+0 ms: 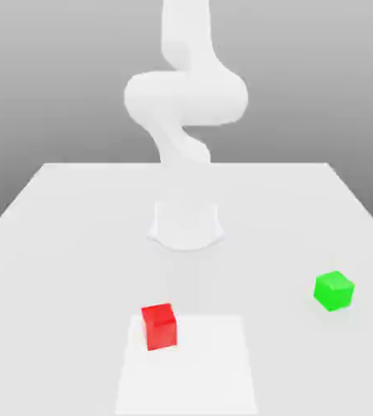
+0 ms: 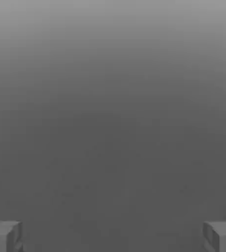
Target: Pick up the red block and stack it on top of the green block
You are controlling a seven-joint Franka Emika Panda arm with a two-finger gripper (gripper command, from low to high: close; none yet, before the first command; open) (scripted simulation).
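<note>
We see the red block (image 1: 159,325) on the white bench (image 1: 59,244), well apart from the green block (image 1: 334,290) toward the exterior view's right. Our jaws stand wide apart and empty, so we judge the reach has not begun; next we must descend over the red block.

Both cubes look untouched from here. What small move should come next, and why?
Probably bring the open claw down toward the small matte red cube. That cube rests on the white table, apart from the small matte green cube at the exterior view's right. The hand view shows the fingertips spread wide with nothing between them, so nothing is gripped yet.
</note>
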